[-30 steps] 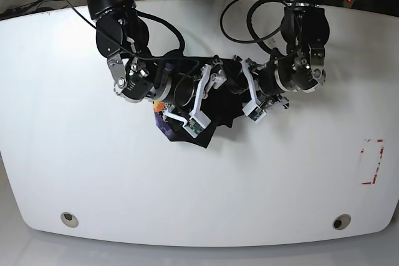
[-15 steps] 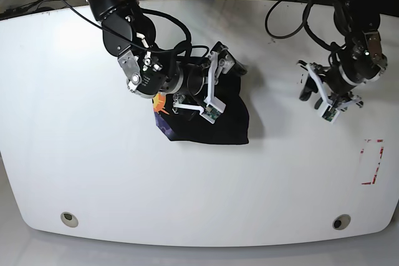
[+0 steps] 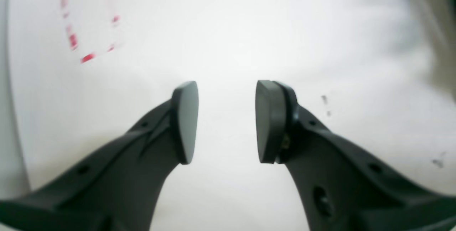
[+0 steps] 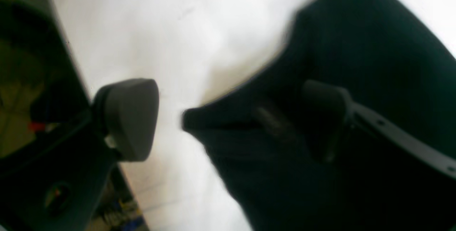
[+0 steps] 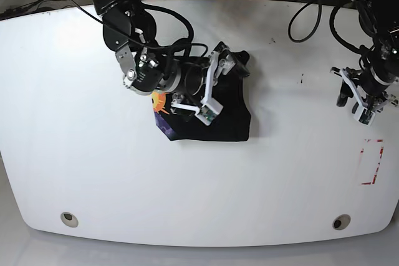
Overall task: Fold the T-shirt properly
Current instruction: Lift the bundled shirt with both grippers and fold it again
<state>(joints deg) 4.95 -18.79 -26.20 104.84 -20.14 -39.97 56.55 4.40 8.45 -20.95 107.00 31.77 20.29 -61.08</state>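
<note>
The black T-shirt (image 5: 229, 119) lies folded in a compact shape at the table's middle. An orange and purple graphic (image 5: 160, 109) shows at its left edge. My right gripper (image 5: 215, 85) is open well above the shirt's top part. In the right wrist view (image 4: 228, 120) one finger (image 4: 130, 117) is over bare table, the other (image 4: 322, 124) is over the black cloth (image 4: 374, 63), and a shirt corner lies between them. My left gripper (image 5: 356, 105) is open and empty at the far right, well away from the shirt. In the left wrist view (image 3: 226, 120) it has only white table below it.
The white table (image 5: 124, 185) has a red dashed rectangle (image 5: 372, 161) marked near its right edge, also in the left wrist view (image 3: 76, 28). Two round holes (image 5: 70, 218) sit near the front edge. Black cables (image 5: 312, 10) trail at the back.
My left arm has let go of the shirt and swung far right toward the table's edge. The shirt has settled into a flatter folded shape. My right gripper stays over it.
</note>
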